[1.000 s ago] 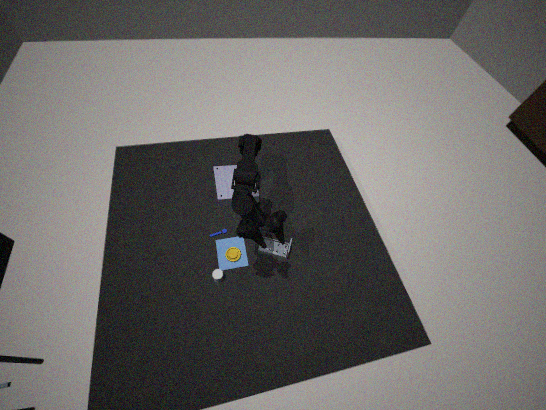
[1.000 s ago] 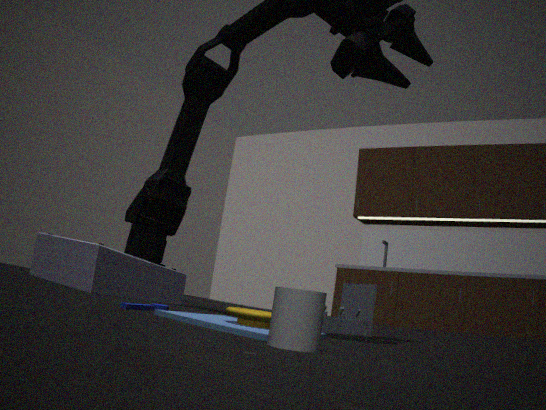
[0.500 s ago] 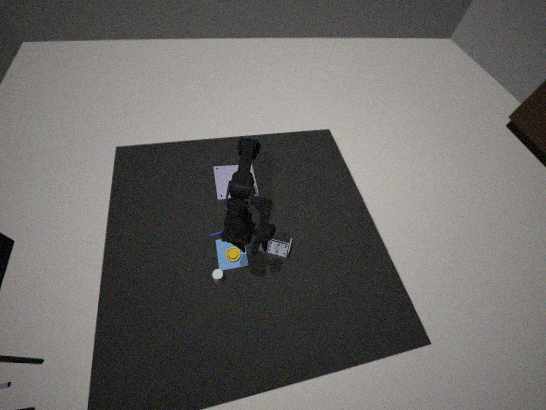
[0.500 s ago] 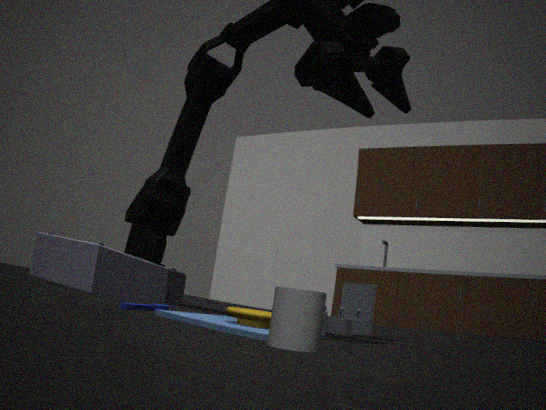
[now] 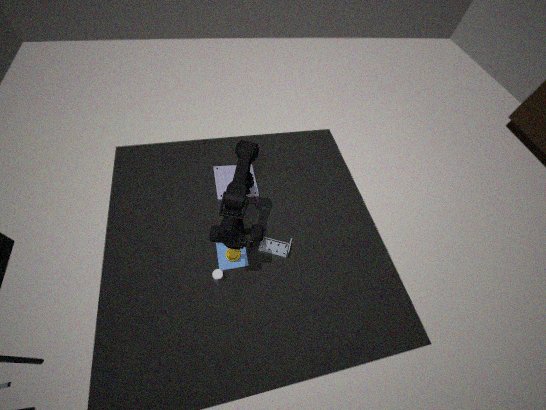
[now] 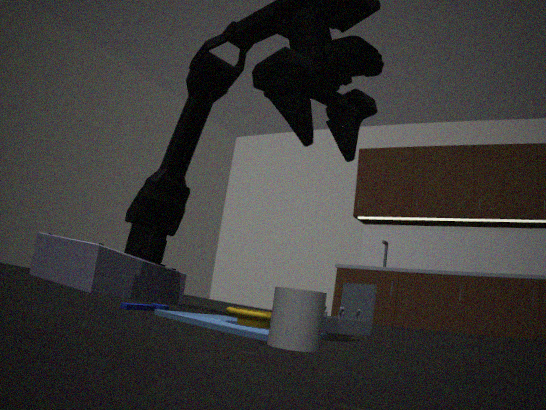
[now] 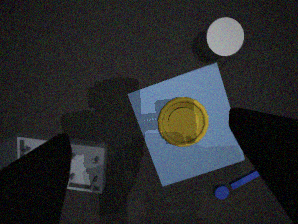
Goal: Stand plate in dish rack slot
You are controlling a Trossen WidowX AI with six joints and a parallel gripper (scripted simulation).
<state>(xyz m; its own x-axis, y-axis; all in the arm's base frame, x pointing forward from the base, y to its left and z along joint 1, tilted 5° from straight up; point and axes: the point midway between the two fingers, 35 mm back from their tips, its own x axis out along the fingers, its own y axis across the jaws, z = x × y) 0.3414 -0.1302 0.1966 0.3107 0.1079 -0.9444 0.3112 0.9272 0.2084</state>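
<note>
The yellow round plate lies flat on a light-blue square board. The small grey dish rack stands beside the board, at its right in the top view and at lower left in the wrist view, where the left finger covers part of it. Its slots are hard to make out. My gripper is open and empty, fingers pointing down, high above the board and rack. In the top view the arm hides its fingertips.
A white cylinder stands by the board's outer corner. A blue spoon-like piece lies near the board's opposite side, partly behind the right finger in the wrist view. The arm's pale base box is farther back.
</note>
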